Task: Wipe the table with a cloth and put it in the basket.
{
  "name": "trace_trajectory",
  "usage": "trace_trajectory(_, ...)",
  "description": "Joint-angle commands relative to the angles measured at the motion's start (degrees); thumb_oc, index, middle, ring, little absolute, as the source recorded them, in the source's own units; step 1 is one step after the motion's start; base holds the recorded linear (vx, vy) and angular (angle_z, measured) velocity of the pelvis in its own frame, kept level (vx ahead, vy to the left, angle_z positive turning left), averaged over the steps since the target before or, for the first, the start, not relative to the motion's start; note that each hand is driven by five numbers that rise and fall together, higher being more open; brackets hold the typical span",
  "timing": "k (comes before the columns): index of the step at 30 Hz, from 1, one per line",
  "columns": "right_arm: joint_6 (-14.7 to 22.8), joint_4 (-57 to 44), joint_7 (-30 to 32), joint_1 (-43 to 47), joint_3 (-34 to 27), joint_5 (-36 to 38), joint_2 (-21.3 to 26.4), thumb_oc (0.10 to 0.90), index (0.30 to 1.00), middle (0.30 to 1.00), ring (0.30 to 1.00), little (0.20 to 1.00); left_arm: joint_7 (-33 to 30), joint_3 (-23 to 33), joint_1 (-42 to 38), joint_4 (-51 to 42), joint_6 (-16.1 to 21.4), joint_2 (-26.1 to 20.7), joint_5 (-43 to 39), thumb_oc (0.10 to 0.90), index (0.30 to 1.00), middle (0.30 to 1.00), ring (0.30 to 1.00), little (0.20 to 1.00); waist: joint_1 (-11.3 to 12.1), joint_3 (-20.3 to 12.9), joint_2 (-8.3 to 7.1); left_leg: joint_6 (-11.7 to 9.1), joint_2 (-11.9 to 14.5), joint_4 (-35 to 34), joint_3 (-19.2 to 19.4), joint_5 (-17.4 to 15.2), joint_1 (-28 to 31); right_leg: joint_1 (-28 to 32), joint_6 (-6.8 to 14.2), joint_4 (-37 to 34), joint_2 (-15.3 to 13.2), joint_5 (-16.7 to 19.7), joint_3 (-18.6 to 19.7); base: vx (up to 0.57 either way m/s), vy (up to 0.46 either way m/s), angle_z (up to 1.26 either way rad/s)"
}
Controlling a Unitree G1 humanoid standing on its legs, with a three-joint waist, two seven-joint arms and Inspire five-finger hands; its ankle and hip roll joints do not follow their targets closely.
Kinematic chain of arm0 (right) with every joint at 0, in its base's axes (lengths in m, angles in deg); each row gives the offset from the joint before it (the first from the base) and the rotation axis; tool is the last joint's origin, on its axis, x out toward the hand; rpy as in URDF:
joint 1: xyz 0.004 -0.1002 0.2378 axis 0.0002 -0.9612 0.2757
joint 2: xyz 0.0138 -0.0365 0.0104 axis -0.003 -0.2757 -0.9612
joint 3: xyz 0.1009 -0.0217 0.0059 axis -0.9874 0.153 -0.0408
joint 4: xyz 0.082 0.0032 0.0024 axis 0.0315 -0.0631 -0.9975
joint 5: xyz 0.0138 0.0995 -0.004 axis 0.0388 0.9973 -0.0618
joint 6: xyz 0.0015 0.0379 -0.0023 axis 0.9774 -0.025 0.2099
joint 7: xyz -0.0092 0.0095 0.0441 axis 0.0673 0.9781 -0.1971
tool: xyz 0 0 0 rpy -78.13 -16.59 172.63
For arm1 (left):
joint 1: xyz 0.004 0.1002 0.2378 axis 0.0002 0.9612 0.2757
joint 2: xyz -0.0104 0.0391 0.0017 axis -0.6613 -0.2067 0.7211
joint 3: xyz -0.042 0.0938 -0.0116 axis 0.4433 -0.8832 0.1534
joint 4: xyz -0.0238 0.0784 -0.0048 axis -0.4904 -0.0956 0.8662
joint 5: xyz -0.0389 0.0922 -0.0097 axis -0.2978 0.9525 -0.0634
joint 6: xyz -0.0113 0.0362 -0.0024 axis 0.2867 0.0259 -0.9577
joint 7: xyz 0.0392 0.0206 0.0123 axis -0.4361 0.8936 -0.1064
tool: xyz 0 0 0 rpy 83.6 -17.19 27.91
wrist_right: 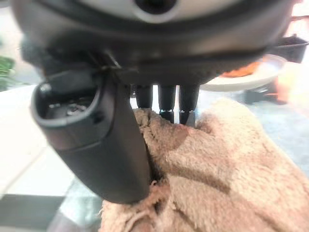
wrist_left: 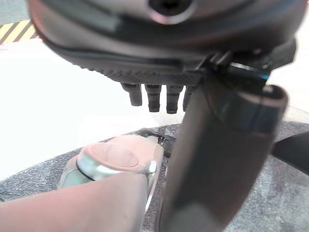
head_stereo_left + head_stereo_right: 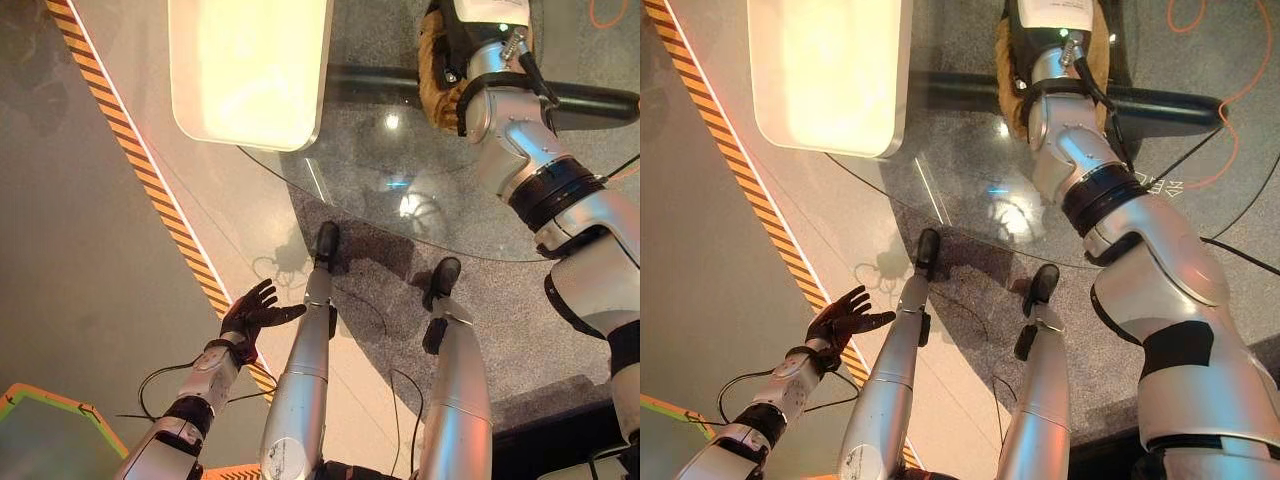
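Observation:
A tan, fluffy cloth (image 3: 432, 62) lies on the far part of the round glass table (image 3: 400, 205). My right hand (image 1: 166, 104) grips the cloth (image 1: 231, 169), fingers straight with their tips touching the pile and the thumb (image 1: 96, 145) pressed against its edge. In the eye views the right wrist covers most of that hand. My left hand (image 3: 255, 312) hangs low at the left, off the table and over the floor, open with fingers spread and holding nothing. Green and orange tape marks the floor at the lower left corner.
A white rounded slab (image 3: 250, 70) overlaps the table's far left edge. A black bar (image 3: 370, 80) runs under the glass. Yellow-and-black striped tape (image 3: 150, 180) crosses the floor diagonally on the left. An orange cable (image 3: 610, 15) lies at the far right.

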Motion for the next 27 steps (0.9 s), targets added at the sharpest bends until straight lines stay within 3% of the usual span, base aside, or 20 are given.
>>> trace_trajectory(1,4.23,-8.51,0.93,6.99,1.37,-2.55,-5.41,0.100,0.300,0.300,0.300,0.200,-0.16,-1.31,3.15,-0.18,1.63,-1.47,1.48,0.800,0.900,0.900,0.900,0.900,1.86,-0.57,-0.60,7.91,-9.34,1.18,2.44,-1.83,-0.23,3.07,-2.21,-10.55,4.07,5.64,-5.88,0.01,-0.008,0.04)
trace_trajectory(24,2.93,-13.77,-1.65,4.96,0.63,-6.03,-7.32,0.100,0.300,0.300,0.300,0.200,0.34,-0.97,3.71,-0.52,1.65,-1.89,2.15,0.800,0.900,0.900,0.900,0.900,2.48,-0.57,-0.83,8.28,-9.73,1.69,1.72,-1.76,-0.75,2.96,-1.90,-10.14,3.91,5.68,-6.29,0.01,-0.003,0.01)
trace_trajectory(25,2.67,-13.66,-1.54,4.18,0.68,-6.05,-7.56,0.100,0.300,0.300,0.300,0.200,0.35,-1.26,4.35,-0.44,1.66,-1.79,2.18,0.800,0.900,0.900,0.900,0.900,2.46,-0.57,-0.96,8.16,-9.75,1.90,1.80,-3.69,0.99,4.31,-1.49,-9.39,3.90,3.71,-5.61,0.06,-0.034,0.01)
trace_trajectory(27,2.09,-13.23,-1.42,4.23,0.71,-6.10,-7.51,0.100,0.300,0.300,0.300,0.200,0.49,-1.20,4.29,-0.45,1.56,-1.92,2.27,0.800,0.900,0.900,0.900,0.900,2.47,-0.57,-0.98,8.15,-9.76,1.91,1.79,-3.68,1.04,4.39,-1.42,-9.36,3.91,3.73,-5.62,0.03,-0.021,0.08)
